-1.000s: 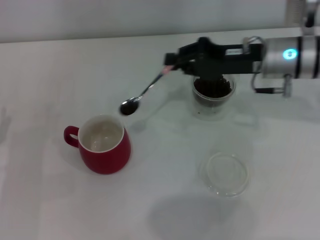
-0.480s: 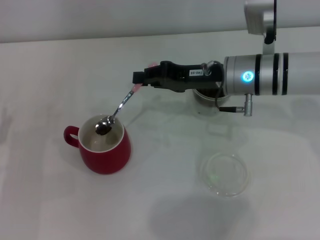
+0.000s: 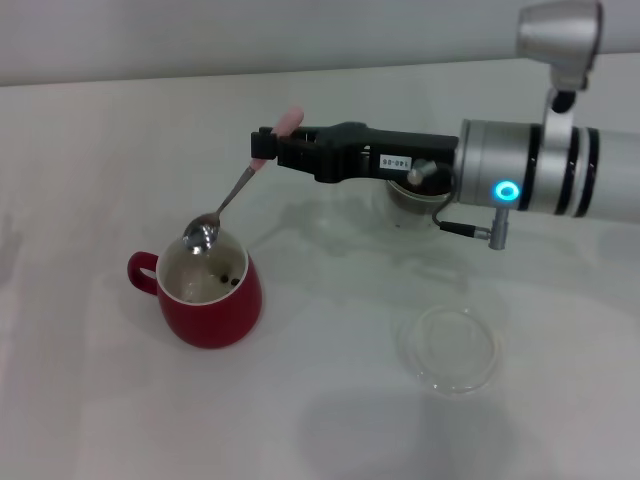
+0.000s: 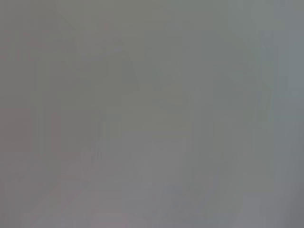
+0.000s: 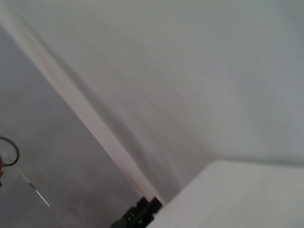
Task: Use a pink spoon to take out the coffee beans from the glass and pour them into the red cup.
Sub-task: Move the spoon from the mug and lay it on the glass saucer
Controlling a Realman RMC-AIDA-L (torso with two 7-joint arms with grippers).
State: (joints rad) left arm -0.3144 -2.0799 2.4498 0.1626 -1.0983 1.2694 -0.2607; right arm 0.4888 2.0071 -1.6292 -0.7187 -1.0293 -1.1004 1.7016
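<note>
You've got the right gripper (image 3: 268, 150) clamped on the pale pink handle of the metal-bowled pink spoon (image 3: 228, 201). Versus half a second ago, the spoon bowl has lifted from inside the squat dark red cup (image 3: 207, 290) to its far rim and looks emptied. A few dark coffee beans (image 3: 231, 280) now lie in the cup. The clear glass (image 3: 414, 203) sits mostly hidden behind the arm. The left gripper isn't visible.

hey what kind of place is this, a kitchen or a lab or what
Probably a robot test bench rather than a kitchen: a plain white table against a bare wall, holding only a red cup, a clear glass dish and a glass mostly hidden behind the right gripper, which holds a pink spoon.
</note>
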